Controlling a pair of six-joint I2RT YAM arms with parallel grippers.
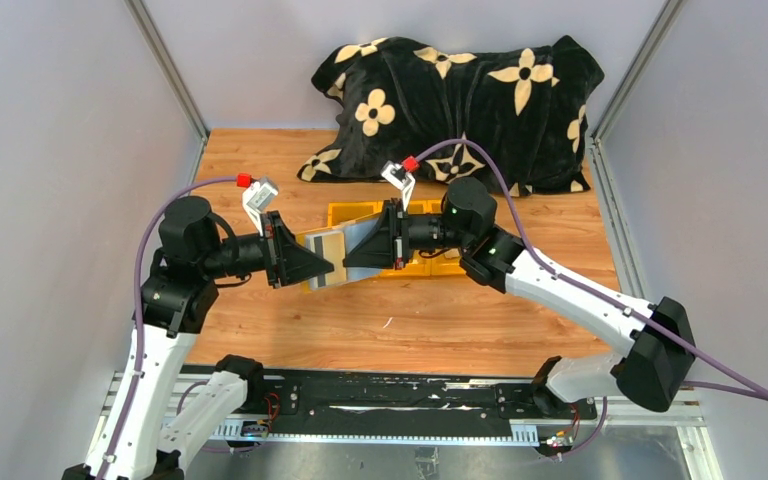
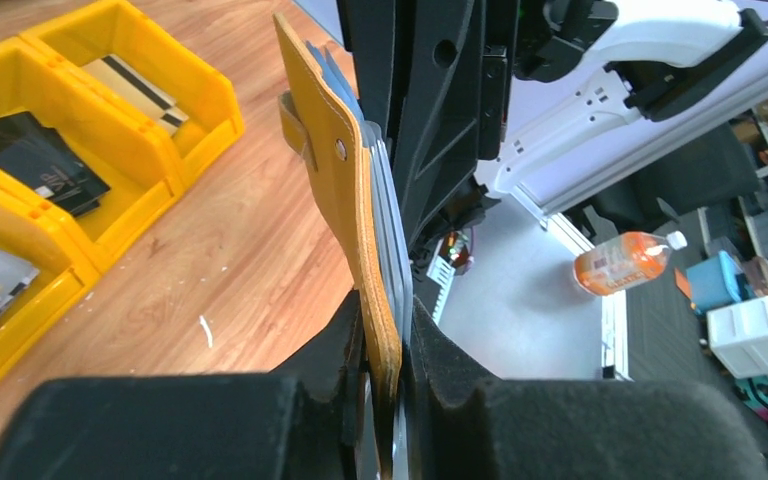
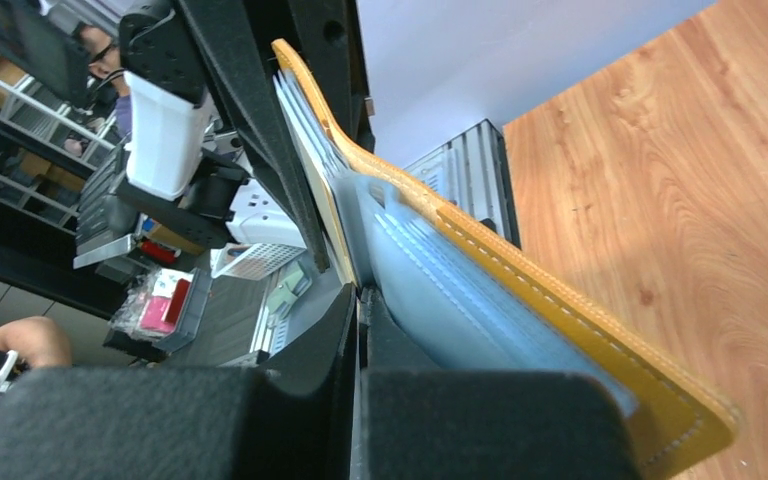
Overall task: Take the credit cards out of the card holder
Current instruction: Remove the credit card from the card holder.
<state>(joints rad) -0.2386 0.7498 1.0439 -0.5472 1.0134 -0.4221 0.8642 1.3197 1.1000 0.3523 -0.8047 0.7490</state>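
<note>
The mustard-yellow card holder hangs open above the table between both arms. My left gripper is shut on one leaf's edge; the left wrist view shows its jaws pinching the yellow cover together with the grey sleeves. My right gripper faces it from the right. In the right wrist view the right gripper is shut on a thin pale sheet, seemingly a credit card, beside the blue-grey sleeves of the other leaf. How deep the sheet sits in the sleeve is hidden.
A yellow three-compartment bin sits on the wooden table just behind the grippers, holding a black pouch and a striped card. A black cushion with cream flowers lies along the back wall. Grey walls close both sides.
</note>
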